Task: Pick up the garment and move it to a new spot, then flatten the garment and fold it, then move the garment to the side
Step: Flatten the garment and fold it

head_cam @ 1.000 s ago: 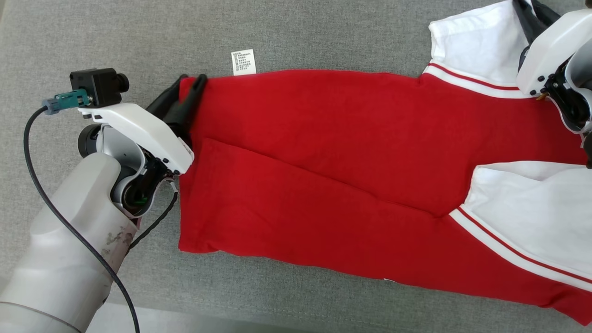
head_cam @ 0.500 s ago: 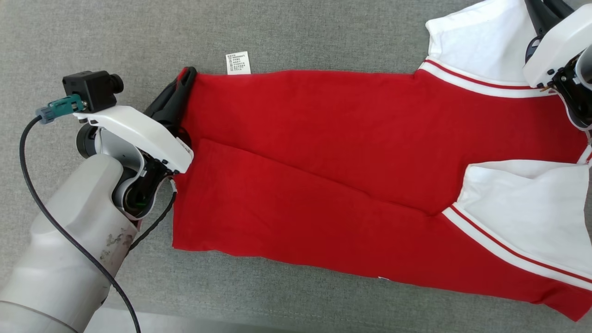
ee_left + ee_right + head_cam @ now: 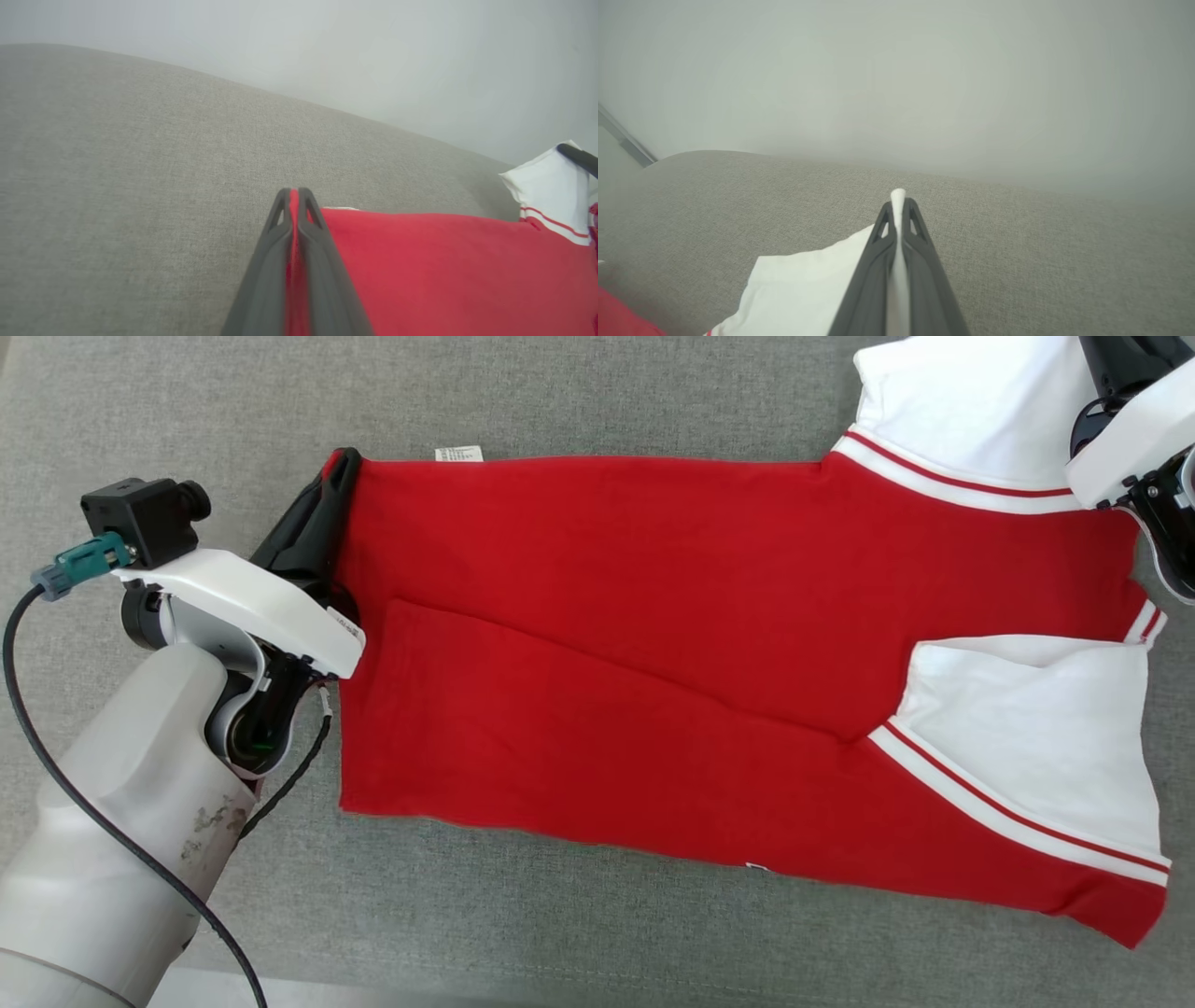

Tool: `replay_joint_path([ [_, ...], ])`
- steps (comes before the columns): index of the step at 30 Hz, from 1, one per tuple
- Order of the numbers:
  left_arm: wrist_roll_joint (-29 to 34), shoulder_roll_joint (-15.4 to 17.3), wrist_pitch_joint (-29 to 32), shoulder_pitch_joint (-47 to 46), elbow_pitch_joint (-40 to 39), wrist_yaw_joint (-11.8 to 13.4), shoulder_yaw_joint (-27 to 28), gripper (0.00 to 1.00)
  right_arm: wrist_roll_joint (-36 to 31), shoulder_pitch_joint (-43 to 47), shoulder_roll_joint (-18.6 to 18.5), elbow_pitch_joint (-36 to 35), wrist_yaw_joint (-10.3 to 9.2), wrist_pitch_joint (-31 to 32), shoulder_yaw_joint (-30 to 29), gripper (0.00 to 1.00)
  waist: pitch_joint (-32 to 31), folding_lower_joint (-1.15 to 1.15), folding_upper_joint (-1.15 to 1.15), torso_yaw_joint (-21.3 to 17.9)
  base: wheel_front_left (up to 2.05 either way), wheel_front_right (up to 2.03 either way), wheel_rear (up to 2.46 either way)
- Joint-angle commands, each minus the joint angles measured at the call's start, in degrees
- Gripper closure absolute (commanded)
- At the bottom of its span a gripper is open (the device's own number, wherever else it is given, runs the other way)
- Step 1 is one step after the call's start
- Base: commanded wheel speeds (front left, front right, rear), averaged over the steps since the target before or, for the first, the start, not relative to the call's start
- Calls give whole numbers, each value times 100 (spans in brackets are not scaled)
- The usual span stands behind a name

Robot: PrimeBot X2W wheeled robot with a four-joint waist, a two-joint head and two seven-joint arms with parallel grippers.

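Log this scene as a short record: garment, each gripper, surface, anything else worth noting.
garment: red shirt with white sleeves, spread sideways, one long diagonal fold across the body
left gripper: shut on the shirt's far hem corner
right gripper: shut on the far white sleeve
surface: grey fabric under the whole shirt
extra: white care tag sticking out at the far edge near the hem

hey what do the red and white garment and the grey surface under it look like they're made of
The garment looks like soft knit fabric, probably cotton jersey, with a matte finish: it lies limp in gentle folds with no sheen. The grey surface looks like coarse woven cloth, perhaps upholstery, also matte: a fine heathered weave shows, clearest in the left wrist view.
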Motion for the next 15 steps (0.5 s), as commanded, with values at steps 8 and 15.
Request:
replay_joint_path([
  [8,199,365,-185,-29,-232,-39,306,100,190,446,-293,-601,6,-279,86,100,-126,0,0,-82,0,0,0],
  [15,351,412,-227,256,-442,24,429,100,228,869,-544,-1159,6,-394,-64,100,-305,0,0,-146,0,0,0],
])
